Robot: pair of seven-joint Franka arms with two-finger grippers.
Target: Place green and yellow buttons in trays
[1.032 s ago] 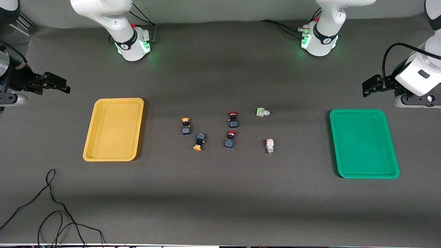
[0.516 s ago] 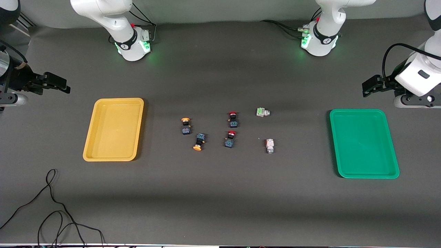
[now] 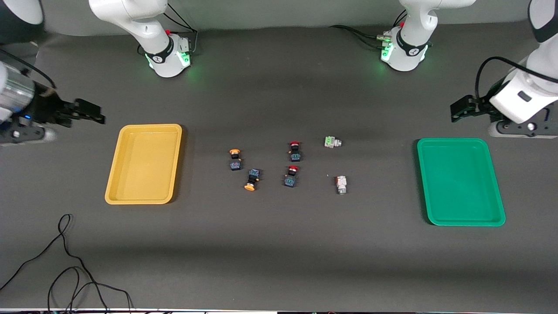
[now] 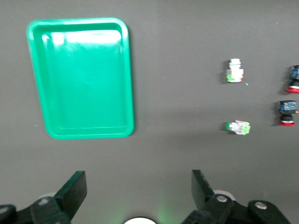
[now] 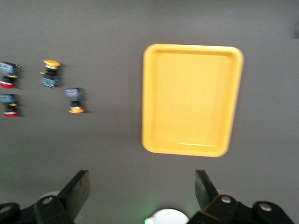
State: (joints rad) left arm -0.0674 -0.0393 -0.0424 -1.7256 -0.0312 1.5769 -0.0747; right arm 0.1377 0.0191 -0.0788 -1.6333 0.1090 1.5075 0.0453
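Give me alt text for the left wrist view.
The left gripper hangs open over bare table, holding nothing. An empty green tray lies ahead, and apart from it two silvery-white buttons with green parts and two red-capped switches lie on the table.

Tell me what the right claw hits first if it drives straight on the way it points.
Probably bare table: the open right claw points down near the shallow yellow plastic tray's rim, from well above the table.

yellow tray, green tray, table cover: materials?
Yellow tray: likely glossy molded plastic, given its soft sheen and rounded corners. Green tray: same look, with bright glare patches in the left wrist view. Table cover: matte dark grey, possibly fabric or rubber mat; no reflections.
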